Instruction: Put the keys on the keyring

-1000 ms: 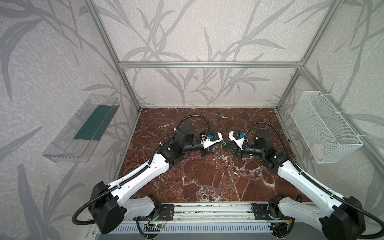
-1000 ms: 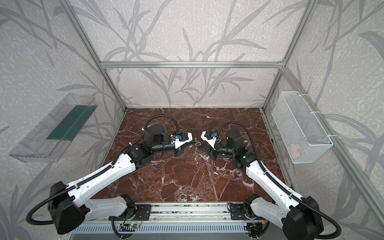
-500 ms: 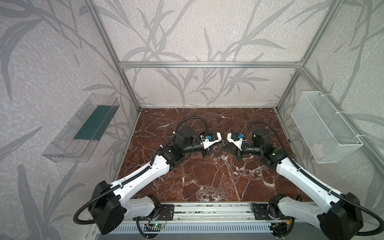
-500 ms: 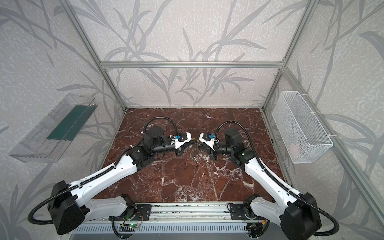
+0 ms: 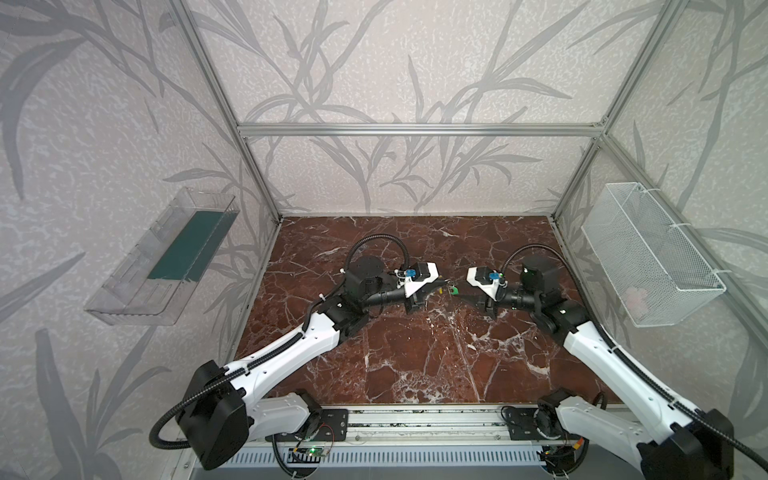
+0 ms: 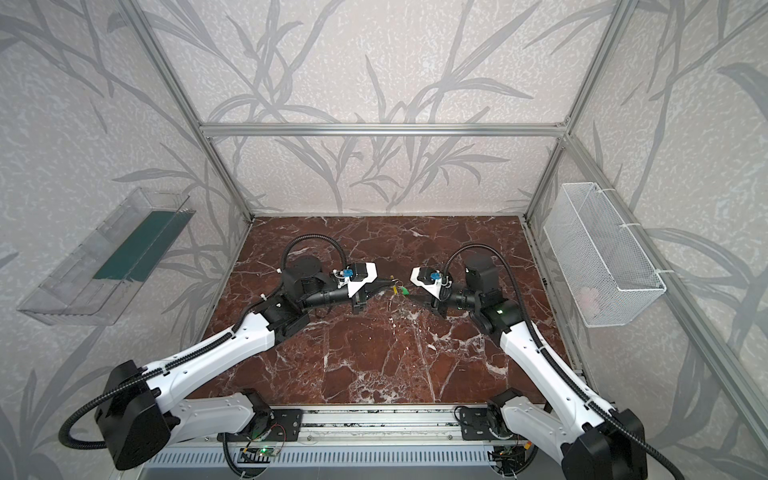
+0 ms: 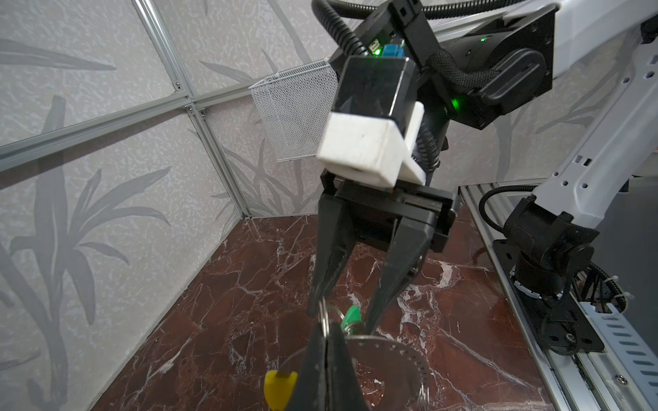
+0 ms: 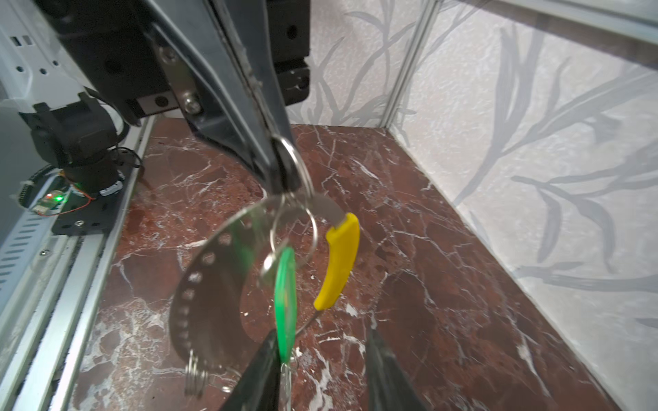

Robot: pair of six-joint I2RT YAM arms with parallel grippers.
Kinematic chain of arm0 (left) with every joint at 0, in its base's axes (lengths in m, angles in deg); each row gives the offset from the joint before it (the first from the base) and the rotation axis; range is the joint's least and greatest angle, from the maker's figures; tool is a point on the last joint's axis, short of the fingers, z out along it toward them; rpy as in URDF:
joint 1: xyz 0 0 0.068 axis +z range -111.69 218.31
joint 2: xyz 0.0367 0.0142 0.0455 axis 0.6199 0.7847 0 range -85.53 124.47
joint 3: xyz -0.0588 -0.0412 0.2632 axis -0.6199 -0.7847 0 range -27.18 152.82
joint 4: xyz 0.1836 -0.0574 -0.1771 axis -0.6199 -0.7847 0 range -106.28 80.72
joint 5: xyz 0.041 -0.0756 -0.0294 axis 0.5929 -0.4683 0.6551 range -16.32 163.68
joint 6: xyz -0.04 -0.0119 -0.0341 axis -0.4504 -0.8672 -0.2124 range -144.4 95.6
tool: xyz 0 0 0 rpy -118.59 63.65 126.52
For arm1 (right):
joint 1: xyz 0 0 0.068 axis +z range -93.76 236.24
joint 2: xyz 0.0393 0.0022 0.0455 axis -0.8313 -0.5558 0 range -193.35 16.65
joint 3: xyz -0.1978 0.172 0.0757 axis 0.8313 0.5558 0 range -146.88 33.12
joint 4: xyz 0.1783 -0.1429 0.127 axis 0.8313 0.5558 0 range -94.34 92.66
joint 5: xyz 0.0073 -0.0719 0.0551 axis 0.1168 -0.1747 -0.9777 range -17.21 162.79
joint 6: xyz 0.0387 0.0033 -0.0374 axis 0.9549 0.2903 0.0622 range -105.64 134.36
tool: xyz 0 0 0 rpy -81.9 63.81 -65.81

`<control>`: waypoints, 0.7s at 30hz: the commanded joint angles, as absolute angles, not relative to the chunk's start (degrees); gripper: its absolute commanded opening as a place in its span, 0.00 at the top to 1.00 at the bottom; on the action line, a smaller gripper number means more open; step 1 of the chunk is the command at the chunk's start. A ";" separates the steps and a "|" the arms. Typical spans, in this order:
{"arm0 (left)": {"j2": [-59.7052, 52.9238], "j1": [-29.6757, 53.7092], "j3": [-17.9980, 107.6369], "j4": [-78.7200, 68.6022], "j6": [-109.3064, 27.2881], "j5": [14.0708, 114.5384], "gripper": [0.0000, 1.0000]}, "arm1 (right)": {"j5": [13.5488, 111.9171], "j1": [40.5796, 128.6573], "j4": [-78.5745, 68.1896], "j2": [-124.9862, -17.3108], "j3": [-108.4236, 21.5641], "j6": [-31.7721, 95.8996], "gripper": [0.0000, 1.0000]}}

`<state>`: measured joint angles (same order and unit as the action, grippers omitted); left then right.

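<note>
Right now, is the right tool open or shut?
Open. The right tool shows a clear gap between its fingers, with the green key beside one.

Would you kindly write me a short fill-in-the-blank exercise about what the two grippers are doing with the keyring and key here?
1. The left gripper has its jaws ___ on the keyring.
2. The right gripper has its jaws ___, with the key hanging between them.
3. The key's plastic head is ___.
4. The curved sleeve on the keyring is ___.

Missing words: shut; open; green; yellow.
</note>
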<state>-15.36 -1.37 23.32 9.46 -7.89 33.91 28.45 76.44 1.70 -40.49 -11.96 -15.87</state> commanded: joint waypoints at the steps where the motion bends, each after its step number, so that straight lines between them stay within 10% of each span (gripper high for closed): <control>1: -15.31 -0.72 24.04 11.28 -9.80 29.87 1.00 | 24.89 75.41 -2.89 -38.04 -11.50 -15.14 0.60; 21: -14.24 -0.55 26.43 7.97 -8.67 26.90 1.00 | 12.67 77.74 -9.17 -44.82 -16.35 -5.45 0.73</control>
